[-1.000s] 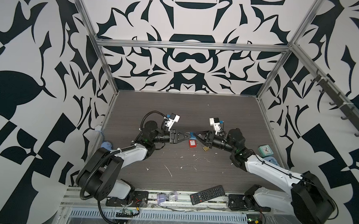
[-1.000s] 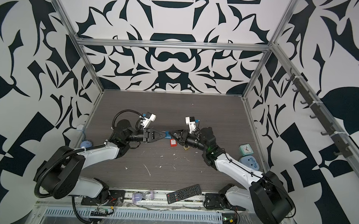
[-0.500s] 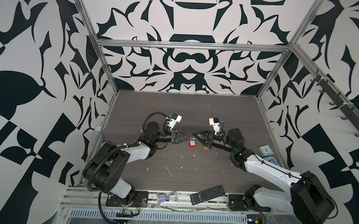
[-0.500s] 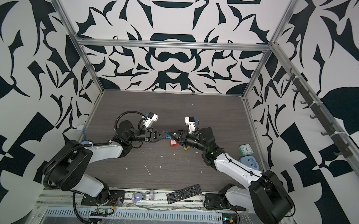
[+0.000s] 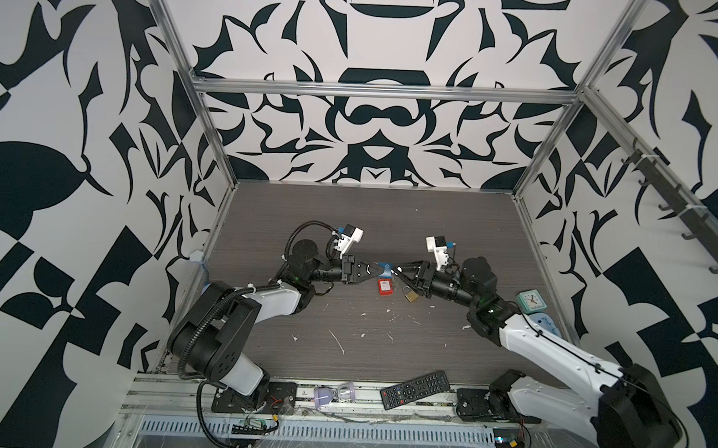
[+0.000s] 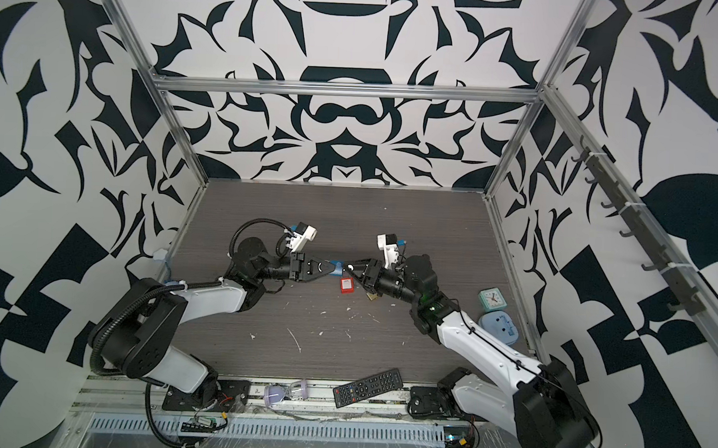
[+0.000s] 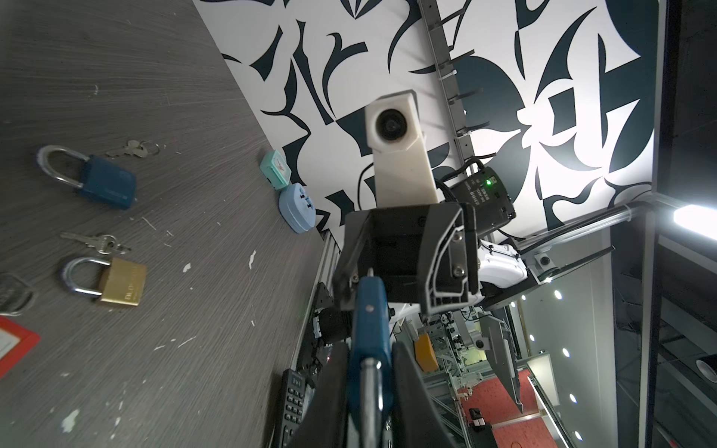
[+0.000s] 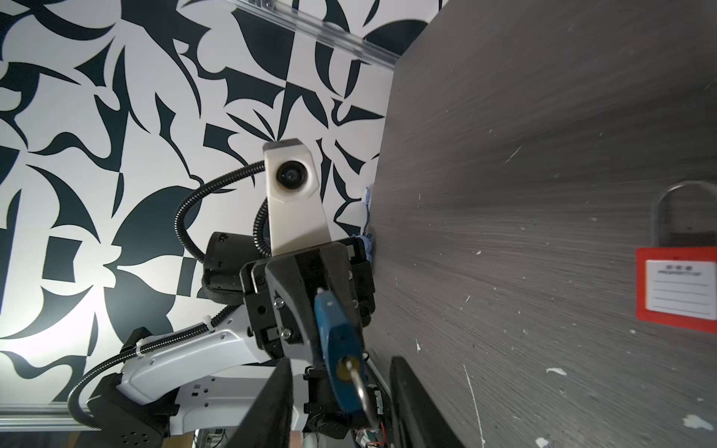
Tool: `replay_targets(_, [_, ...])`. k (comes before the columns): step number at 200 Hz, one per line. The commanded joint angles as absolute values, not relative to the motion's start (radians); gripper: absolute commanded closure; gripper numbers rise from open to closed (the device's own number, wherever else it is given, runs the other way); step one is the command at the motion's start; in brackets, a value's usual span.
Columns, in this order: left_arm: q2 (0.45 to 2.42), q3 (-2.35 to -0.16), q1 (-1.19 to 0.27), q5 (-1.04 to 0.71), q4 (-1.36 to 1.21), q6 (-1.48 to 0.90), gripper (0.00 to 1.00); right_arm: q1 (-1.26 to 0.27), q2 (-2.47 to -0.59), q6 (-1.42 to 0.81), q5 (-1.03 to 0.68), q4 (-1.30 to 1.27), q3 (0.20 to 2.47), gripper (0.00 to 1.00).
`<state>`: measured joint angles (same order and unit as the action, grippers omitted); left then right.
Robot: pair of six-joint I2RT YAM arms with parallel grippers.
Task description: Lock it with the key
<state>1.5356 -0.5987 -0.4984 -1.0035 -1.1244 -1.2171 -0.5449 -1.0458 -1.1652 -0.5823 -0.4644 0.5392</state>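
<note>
A blue padlock [image 5: 386, 268] [image 6: 335, 267] hangs in the air above the table's middle. My left gripper [image 7: 370, 360] [image 5: 374, 269] is shut on its body [image 7: 368, 322], with the steel shackle running back between the fingers. A key [image 8: 359, 382] sticks out of the brass keyhole in the padlock's underside [image 8: 337, 349]. My right gripper [image 8: 341, 407] [image 5: 397, 270] faces the left one. Its jaws stand open on either side of the key and do not touch it.
On the table below lie a red padlock [image 5: 385, 285] [image 8: 679, 287], a brass padlock [image 5: 411, 296] [image 7: 120, 281], a second blue padlock [image 7: 104, 182] and loose keys [image 7: 97, 242]. A small clock [image 5: 531, 301] and a blue adapter [image 5: 544, 322] sit at the right wall. A remote [image 5: 416, 389] lies on the front edge.
My right gripper has opened and let go of the key, which stays in the padlock. The left gripper has closed tighter on the padlock body.
</note>
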Motion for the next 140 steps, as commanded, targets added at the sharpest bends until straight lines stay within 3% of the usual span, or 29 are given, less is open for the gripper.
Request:
replay_targets(1, [1.537, -0.612, -0.487, -1.031, -1.17, -1.197, 1.0, -0.528, -0.95, -1.083, -0.552, -0.332, 0.553, 0.52])
replay_targets(76, [1.533, -0.581, -0.491, -1.014, -1.246, -1.243, 1.0, -0.526, -0.997, -1.068, -0.609, -0.379, 0.588, 0.63])
replay_targets(140, [1.542, -0.561, -0.503, -1.002, -1.25, -1.236, 1.0, -0.526, -1.086, -1.135, -0.669, -0.566, 0.577, 0.72])
